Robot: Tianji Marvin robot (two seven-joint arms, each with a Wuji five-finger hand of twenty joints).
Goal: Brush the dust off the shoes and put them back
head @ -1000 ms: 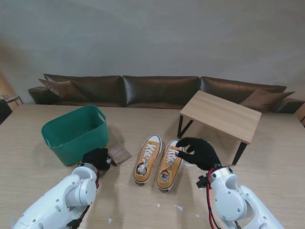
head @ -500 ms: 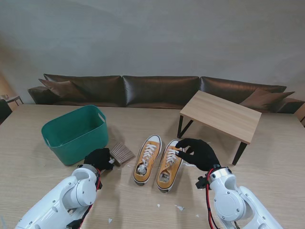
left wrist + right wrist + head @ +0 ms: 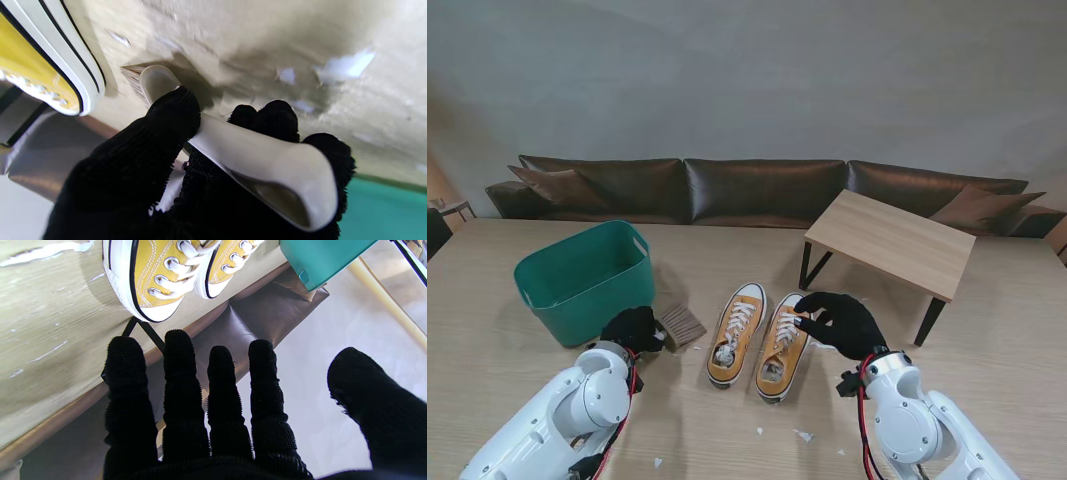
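Observation:
Two yellow canvas shoes with white toe caps and laces stand side by side mid-table, the left shoe (image 3: 735, 333) and the right shoe (image 3: 784, 343). My left hand (image 3: 633, 330) in its black glove is shut on the white handle of a brush (image 3: 240, 150), whose brown bristles (image 3: 683, 325) point toward the left shoe, a short gap away. My right hand (image 3: 845, 322) hovers open just right of the right shoe's toe, fingers (image 3: 178, 390) half curled, with nothing in them. The shoes' toe caps (image 3: 146, 280) show in the right wrist view.
A green plastic tub (image 3: 587, 280) stands to the left, just beyond my left hand. A small wooden side table (image 3: 892, 245) on black legs sits at the right rear. Small white scraps (image 3: 802, 435) dot the table near me. A brown sofa (image 3: 757, 190) runs along the back.
My left hand has slid the brush a little to the right, toward the left shoe. The right hand and both shoes have barely moved.

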